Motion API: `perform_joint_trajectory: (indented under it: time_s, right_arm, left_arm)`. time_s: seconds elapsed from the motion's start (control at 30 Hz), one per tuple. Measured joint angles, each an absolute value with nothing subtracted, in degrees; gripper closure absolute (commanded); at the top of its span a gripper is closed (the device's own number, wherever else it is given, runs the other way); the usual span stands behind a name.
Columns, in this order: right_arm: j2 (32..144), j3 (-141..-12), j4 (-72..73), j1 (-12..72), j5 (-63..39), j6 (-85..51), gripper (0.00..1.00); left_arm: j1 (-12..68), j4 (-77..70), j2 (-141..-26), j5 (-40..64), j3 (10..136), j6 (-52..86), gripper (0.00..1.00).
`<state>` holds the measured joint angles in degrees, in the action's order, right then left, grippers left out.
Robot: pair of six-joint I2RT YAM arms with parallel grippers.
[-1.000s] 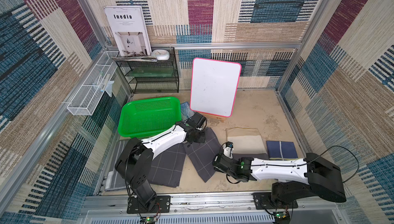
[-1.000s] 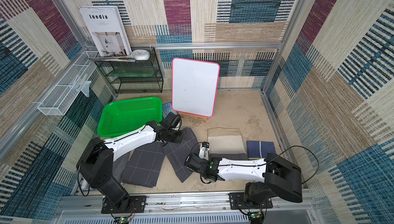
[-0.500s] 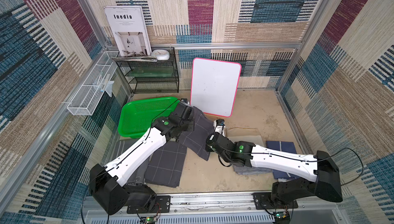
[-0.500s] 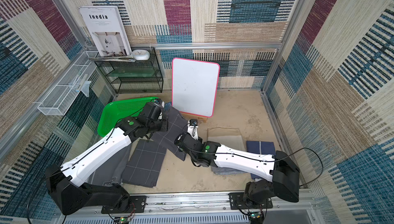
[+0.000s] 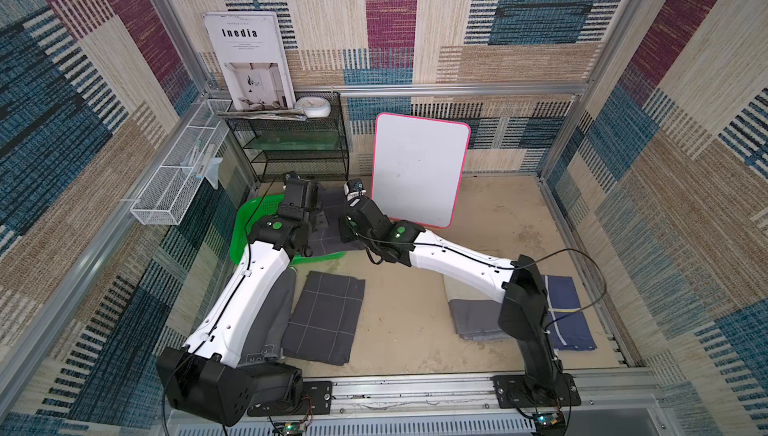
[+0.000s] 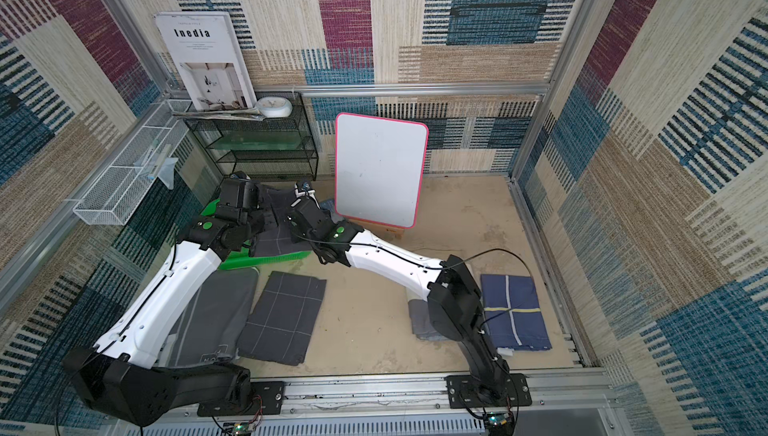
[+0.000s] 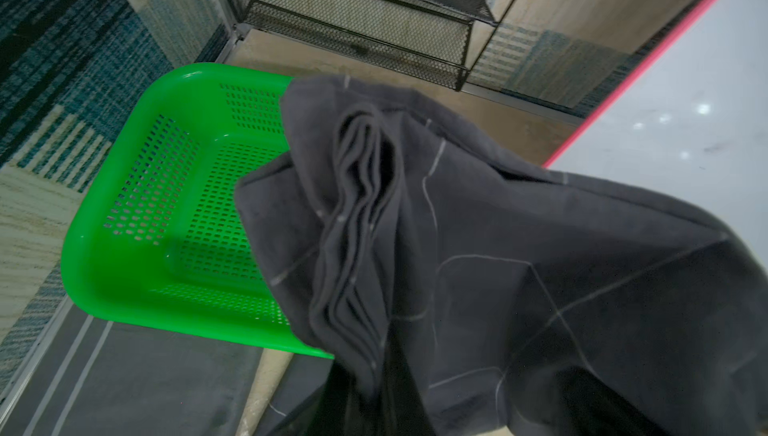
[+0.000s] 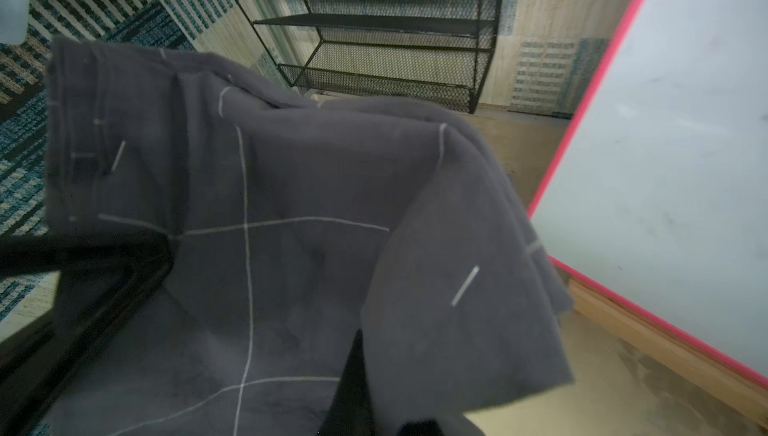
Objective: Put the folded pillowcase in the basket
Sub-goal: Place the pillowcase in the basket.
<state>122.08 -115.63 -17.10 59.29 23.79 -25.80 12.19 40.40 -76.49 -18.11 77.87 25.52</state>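
**Pillowcase** [image 5: 330, 216]: dark grey, pale check. Within the last second it was carried from the front of the table [image 5: 407, 288] up and back. It hung over the basket [image 5: 243, 230], on the whiteboard [image 5: 419, 172] side, and was not yet released.

**Left gripper** [image 5: 311, 205], **right gripper** [image 5: 348, 210]: both pinched tight on the pillowcase.

**Remaining (judged):** lower it and let go. The fold still held, with layers bunched together in the left wrist view.

**Not legible:**
- The fingertips, buried under cloth in both wrist views.
- The basket's far side, behind the arms.
- Whether the cloth touched the basket floor.
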Motion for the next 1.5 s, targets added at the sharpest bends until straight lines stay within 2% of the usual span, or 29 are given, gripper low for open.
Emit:
perform_joint_trajectory:
  time_s: [0.13,0.23,0.47,0.67,1.0,1.17,1.37,1.43,1.5]
  right_arm:
    - [133.01,-131.0,-20.18,58.59,20.4,-23.35,1.0]
    - [137.71,-136.27,-20.43,57.87,17.12,-22.72,1.0]
    - [142.87,-137.99,-17.17,55.05,9.02,-22.74,1.0]
    - [147.13,-140.97,-14.81,53.47,4.29,-23.51,1.0]
    - [150.69,-141.29,-14.68,52.56,1.43,-25.93,1.0]
    - [151.65,-141.36,-14.11,52.45,1.67,-26.65,0.95]
    - [154.12,-141.43,-12.56,52.36,2.09,-27.94,0.9]
    - [154.19,-141.45,-12.14,52.29,2.11,-28.29,0.84]
    - [154.23,-141.67,-12.01,52.36,2.09,-28.64,0.73]
  left_arm:
    - [6.11,38.65,-78.46,-17.91,77.14,26.76,1.0]
    - [2.44,37.69,-79.75,-16.73,76.62,27.18,1.0]
    - [-3.86,34.3,-84.58,-14.55,76.51,27.86,1.0]
    - [-5.63,32.51,-90.8,-13.54,78.43,27.38,1.0]
    - [-6.52,31.33,-98.54,-13.98,81.03,25.39,1.0]
    - [-6.74,31.4,-100.62,-15.4,81.12,25.34,0.99]
    - [-7.03,32.08,-102.63,-17.15,81.43,25.23,0.88]
    - [-7.25,32.23,-103.28,-17.19,81.82,24.93,0.81]
    - [-7.42,32.42,-104.16,-17.15,82.56,24.86,0.72]
